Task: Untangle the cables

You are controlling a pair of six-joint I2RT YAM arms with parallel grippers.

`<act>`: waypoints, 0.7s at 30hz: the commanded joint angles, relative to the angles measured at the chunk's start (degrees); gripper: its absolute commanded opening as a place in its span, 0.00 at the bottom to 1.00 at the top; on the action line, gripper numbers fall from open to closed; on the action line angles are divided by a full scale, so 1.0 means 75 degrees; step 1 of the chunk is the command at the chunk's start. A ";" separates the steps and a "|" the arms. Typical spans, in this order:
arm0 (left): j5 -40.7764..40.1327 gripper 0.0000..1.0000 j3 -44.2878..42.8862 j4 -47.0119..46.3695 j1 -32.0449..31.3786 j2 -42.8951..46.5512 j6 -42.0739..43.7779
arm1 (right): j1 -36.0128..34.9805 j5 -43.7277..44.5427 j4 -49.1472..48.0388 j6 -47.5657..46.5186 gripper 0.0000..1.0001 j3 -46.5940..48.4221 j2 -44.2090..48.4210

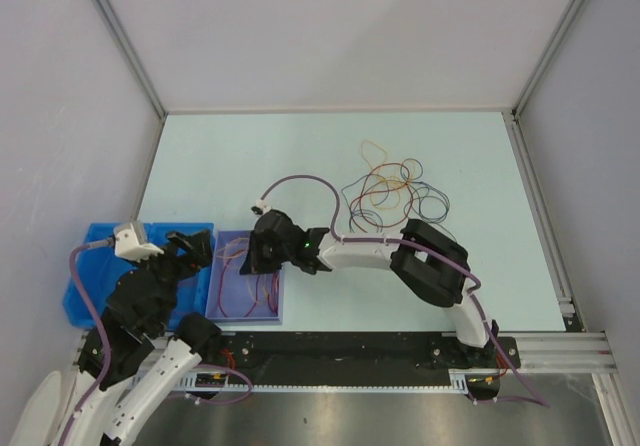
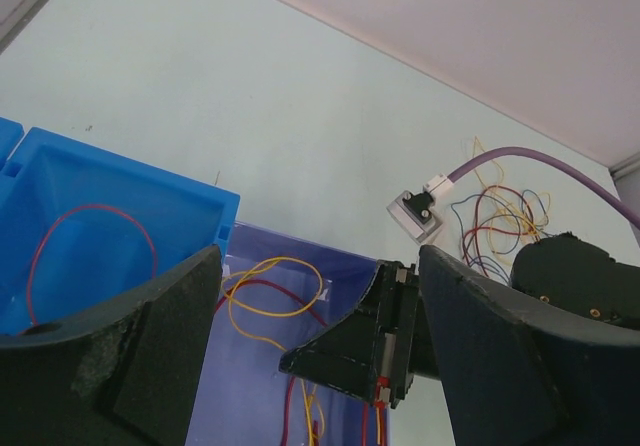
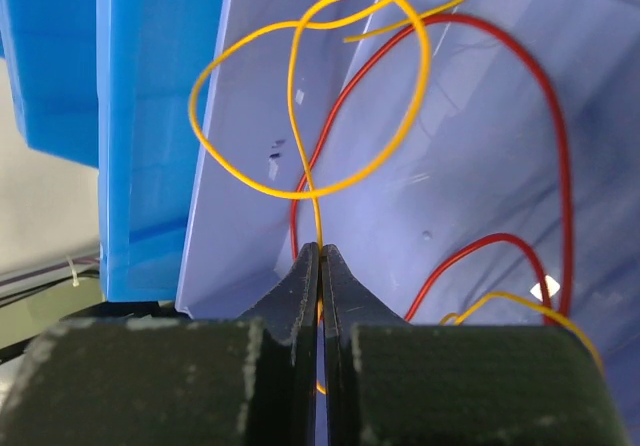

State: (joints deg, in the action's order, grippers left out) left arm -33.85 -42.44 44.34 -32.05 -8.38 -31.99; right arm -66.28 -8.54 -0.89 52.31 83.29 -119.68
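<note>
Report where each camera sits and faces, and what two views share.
Top external: above, behind the robot, looking down on the table; both arms show.
Left wrist: on the left arm, facing over the blue bin and purple tray toward the cable tangle; its open fingers show.
Right wrist: on the right arm, looking into the purple tray; its end effector pinches a yellow cable.
Shared: both wrist views show that tray.

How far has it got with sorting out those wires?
Partly done. A red cable lies in the blue bin, and red and yellow ones in the purple tray. The right gripper is shut on a yellow cable over that tray; the left gripper is open and empty. A tangle of cables on the table is left.
</note>
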 commanded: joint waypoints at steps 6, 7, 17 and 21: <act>0.0083 0.84 -0.0213 0.0053 0.0125 -0.0230 0.0046 | -0.0326 0.0469 0.0994 -0.0342 0.00 0.0040 0.0417; 0.0083 0.84 -0.0213 0.0053 0.0125 -0.0242 0.0046 | -0.0338 0.0516 0.1148 -0.0366 0.04 0.0040 0.0464; 0.0106 0.84 -0.0225 0.0053 0.0196 -0.0335 0.0046 | -0.0338 0.0166 0.1454 -0.0612 0.41 0.0086 0.1167; 0.0095 0.84 -0.0236 0.0077 0.0196 -0.0359 0.0046 | -0.0257 0.0107 0.1594 -0.0741 0.42 0.0425 0.1332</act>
State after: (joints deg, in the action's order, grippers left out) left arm -33.76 -42.46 44.77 -31.20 -10.15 -31.97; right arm -68.71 -6.98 10.22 48.62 83.31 -113.45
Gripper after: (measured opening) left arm 0.843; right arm 0.414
